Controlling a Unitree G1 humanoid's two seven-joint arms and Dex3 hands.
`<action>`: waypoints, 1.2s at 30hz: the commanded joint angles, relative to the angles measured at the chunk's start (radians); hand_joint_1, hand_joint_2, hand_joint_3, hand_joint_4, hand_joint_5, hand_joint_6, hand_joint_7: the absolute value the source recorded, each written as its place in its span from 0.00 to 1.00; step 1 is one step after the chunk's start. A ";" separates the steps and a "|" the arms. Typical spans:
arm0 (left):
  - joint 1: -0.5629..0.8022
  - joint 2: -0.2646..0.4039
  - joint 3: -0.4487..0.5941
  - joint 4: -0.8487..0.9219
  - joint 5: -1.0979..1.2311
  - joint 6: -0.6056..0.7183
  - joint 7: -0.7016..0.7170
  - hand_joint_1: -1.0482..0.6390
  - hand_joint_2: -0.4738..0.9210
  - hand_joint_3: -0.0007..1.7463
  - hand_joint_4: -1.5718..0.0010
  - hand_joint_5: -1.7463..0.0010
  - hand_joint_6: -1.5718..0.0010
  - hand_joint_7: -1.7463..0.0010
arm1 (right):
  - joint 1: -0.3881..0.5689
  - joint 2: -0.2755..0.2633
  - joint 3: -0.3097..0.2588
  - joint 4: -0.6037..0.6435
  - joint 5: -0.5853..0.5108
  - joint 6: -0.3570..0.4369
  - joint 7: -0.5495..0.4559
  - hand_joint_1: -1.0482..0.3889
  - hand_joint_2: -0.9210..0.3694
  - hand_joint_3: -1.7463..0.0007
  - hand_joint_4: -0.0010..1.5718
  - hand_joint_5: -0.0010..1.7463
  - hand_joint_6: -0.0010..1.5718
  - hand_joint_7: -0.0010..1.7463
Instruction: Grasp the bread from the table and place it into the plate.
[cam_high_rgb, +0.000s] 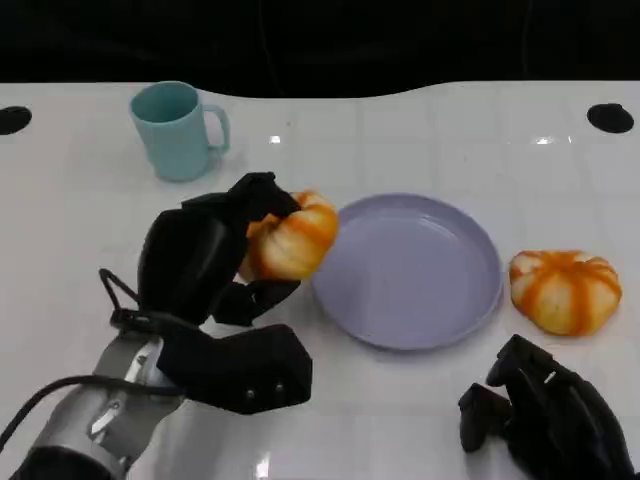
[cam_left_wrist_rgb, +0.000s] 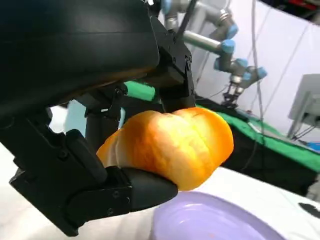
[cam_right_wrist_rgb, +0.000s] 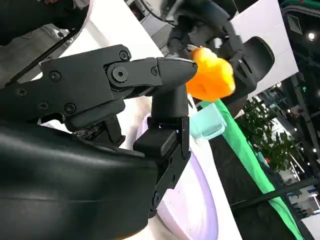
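My left hand (cam_high_rgb: 205, 262) grips an orange-and-cream bread roll (cam_high_rgb: 291, 238) and holds it above the table just left of the lilac plate (cam_high_rgb: 410, 270). In the left wrist view the roll (cam_left_wrist_rgb: 172, 145) sits between the black fingers (cam_left_wrist_rgb: 125, 192), with the plate's rim (cam_left_wrist_rgb: 210, 220) just below it. A second bread roll (cam_high_rgb: 564, 290) lies on the table to the right of the plate. My right hand (cam_high_rgb: 545, 415) rests low near the front right edge, fingers together, holding nothing. The right wrist view shows the held roll (cam_right_wrist_rgb: 212, 75) beyond that hand's own fingers (cam_right_wrist_rgb: 167, 107).
A teal mug (cam_high_rgb: 177, 130) stands at the back left, handle to the right. Two black round holes (cam_high_rgb: 610, 117) mark the table's far corners. The table's far edge meets a dark background.
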 joint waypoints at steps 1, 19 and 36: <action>-0.089 -0.017 -0.044 0.064 0.009 -0.056 -0.044 0.48 0.61 0.69 0.43 0.00 0.56 0.00 | 0.010 -0.013 -0.002 0.005 -0.001 0.005 -0.007 0.34 0.00 0.85 0.50 0.95 0.43 0.82; -0.366 -0.117 -0.244 0.397 0.162 -0.059 -0.091 0.37 0.84 0.39 0.49 0.20 0.50 0.48 | 0.009 -0.006 -0.003 0.005 0.005 -0.012 -0.001 0.34 0.00 0.85 0.50 0.95 0.43 0.81; -0.340 -0.016 -0.264 0.228 0.146 -0.001 -0.394 0.10 1.00 0.27 1.00 0.64 0.80 0.95 | 0.016 -0.007 0.001 0.007 0.007 -0.014 0.006 0.34 0.00 0.85 0.50 0.95 0.45 0.81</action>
